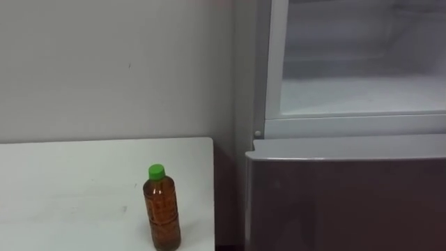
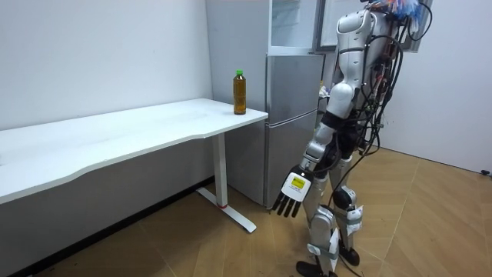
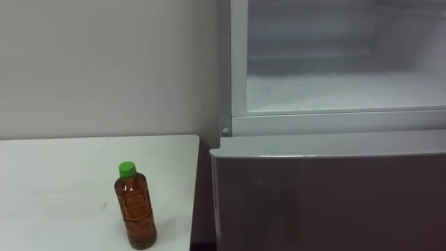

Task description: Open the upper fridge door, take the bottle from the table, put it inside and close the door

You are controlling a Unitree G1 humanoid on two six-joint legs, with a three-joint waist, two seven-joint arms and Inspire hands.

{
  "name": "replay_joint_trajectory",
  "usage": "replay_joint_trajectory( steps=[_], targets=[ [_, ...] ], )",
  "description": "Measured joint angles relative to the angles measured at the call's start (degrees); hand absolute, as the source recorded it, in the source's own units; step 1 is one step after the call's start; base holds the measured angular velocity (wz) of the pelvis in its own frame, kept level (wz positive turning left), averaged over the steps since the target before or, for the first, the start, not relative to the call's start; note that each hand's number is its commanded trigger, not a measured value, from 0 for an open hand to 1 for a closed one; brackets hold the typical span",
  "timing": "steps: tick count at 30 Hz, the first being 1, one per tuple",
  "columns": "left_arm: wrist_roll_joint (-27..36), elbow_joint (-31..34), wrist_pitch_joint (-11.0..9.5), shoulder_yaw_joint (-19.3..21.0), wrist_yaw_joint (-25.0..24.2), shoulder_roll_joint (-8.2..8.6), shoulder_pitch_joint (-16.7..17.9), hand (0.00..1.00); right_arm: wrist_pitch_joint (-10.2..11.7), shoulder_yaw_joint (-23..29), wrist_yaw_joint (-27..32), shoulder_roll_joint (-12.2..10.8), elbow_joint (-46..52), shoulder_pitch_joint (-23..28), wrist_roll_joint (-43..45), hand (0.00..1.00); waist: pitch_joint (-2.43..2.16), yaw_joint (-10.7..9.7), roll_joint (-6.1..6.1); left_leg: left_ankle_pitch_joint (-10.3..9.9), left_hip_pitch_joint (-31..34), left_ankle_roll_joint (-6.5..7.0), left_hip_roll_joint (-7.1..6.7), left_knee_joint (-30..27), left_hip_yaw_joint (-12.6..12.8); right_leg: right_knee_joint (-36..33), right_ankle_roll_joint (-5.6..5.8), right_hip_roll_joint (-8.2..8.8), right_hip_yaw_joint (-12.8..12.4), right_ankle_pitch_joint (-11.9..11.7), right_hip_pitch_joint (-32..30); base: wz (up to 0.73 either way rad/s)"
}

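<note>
The bottle (image 1: 162, 208) stands upright on the white worktop (image 1: 70, 188), its long axis vertical and its green cap (image 1: 156, 169) pointing straight up, with brown liquid filling it almost to the neck. It sits near the worktop's right front corner, close to the edge that faces the fridge, and nothing touches it. A narrow gap lies between that edge and the fridge's closed lower door (image 1: 348, 202). Above the door, the upper fridge (image 1: 362, 90) is open, and the eye views look into its pale, bare interior and onto a white floor panel. The plain wall (image 1: 104, 70) runs behind the worktop. The room view takes in more: the worktop is long, runs along the wall and stands on a white leg (image 2: 223, 181) on a wooden floor (image 2: 192, 246), with the bottle at the end nearest the fridge. The robot stands upright on that floor in front of the fridge, on the room view's right, well apart from the bottle. Its left robot hand (image 2: 293, 194) hangs low at its side, below the level of the worktop, with the fingers straight, spread slightly apart and pointing down, holding nothing.
</note>
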State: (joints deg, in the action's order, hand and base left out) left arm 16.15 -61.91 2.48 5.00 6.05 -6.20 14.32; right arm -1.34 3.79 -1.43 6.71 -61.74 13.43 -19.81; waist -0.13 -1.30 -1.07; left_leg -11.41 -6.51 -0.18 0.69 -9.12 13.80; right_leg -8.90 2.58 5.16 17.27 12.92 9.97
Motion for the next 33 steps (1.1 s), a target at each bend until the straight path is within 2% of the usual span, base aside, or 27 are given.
replay_joint_trajectory(
  steps=[4,7,13,17,20,25,27,33],
  targets=[
    [-0.2,0.1,0.0,0.9,-0.5,0.0,0.0,0.0,-0.1,0.1,0.0,0.1,1.7,0.4,-0.1,0.0,-0.02,0.0,-0.03,0.0,0.0,-0.01,0.08,0.0,0.0,-0.2,-0.05,-0.05,0.0,0.0,0.0,0.0],
    [-0.1,0.0,0.0,1.8,-0.9,-0.09,-0.1,0.0,-1.3,0.4,0.1,0.5,7.9,1.9,-0.4,0.0,-0.14,-0.2,-0.23,0.0,0.0,0.0,0.1,-0.1,0.1,-0.1,-0.07,-0.03,0.0,0.0,0.0,0.0],
    [-0.2,0.2,0.0,2.1,-1.9,-0.37,0.2,0.0,-1.4,2.1,0.0,0.7,18.8,1.4,-0.4,0.0,-0.07,-0.5,-0.48,0.0,0.1,0.01,0.13,-0.4,0.1,0.0,-0.09,-0.01,0.0,-0.1,-0.1,0.0],
    [-0.4,0.2,0.0,1.5,-2.2,-1.01,0.4,0.0,-2.0,1.9,-0.2,0.7,30.6,1.4,-0.4,0.0,-0.17,-1.5,-0.66,0.0,0.2,0.03,0.12,-0.4,0.1,0.1,-0.09,-0.02,0.1,-0.1,0.0,0.0],
    [-0.5,0.1,0.0,1.6,-2.2,-1.36,0.2,0.0,-1.8,1.9,-0.2,0.7,33.8,0.4,0.1,0.0,-0.23,-1.5,-1.06,0.0,-0.1,0.03,0.09,-0.5,0.2,0.0,-0.08,0.0,0.0,-0.1,0.0,-0.01],
    [-0.5,0.1,0.0,1.5,-2.7,-1.36,0.2,0.0,-2.0,1.9,-1.6,0.6,38.7,0.9,3.6,0.0,-0.18,-1.5,-1.27,-0.1,-0.1,-0.06,0.34,-0.3,0.7,-0.9,-0.07,-0.06,-0.5,-0.1,-0.7,-0.06],
    [-0.6,0.1,0.0,1.5,-2.9,-1.38,0.3,0.0,-2.5,1.8,-2.6,0.6,42.6,0.9,4.4,0.0,0.11,-1.3,-1.04,-0.2,0.1,-0.15,0.6,-0.3,1.2,-1.1,-0.24,-0.29,-1.3,-0.2,-1.1,-0.17],
    [-0.6,-0.3,-0.1,1.6,-3.9,-1.49,0.4,0.0,-2.5,1.8,-5.0,0.6,51.6,0.8,4.4,0.0,0.04,-1.3,-1.09,-0.3,0.1,-0.14,0.66,-0.4,1.5,-1.2,-0.39,-0.35,-1.4,-0.3,-1.0,-0.02]
  ],
)
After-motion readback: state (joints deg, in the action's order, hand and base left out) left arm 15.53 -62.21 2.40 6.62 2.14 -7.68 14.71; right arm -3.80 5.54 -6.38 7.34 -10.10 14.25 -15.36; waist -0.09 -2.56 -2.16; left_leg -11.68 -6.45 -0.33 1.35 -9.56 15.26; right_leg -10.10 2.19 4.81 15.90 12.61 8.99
